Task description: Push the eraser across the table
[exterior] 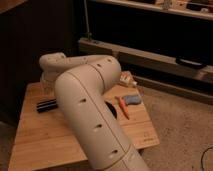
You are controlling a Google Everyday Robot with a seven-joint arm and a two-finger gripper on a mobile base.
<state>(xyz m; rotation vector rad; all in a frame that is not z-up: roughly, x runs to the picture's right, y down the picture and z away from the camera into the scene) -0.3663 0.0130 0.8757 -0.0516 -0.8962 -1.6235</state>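
The eraser (47, 105) is a long black block with a pale stripe, lying on the left part of the wooden table (40, 142). My cream-coloured arm (85, 100) rises from the bottom of the camera view and folds back to the left. Its wrist end (50, 67) hangs just behind and above the eraser. The gripper itself is hidden behind the arm's links, and it is shut. I cannot see whether anything touches the eraser.
A grey-blue object and a separate orange carrot lie on the table's right side. A small pale object (126, 78) sits at the back right corner. Dark shelving (150, 30) stands behind the table, on speckled floor (185, 130).
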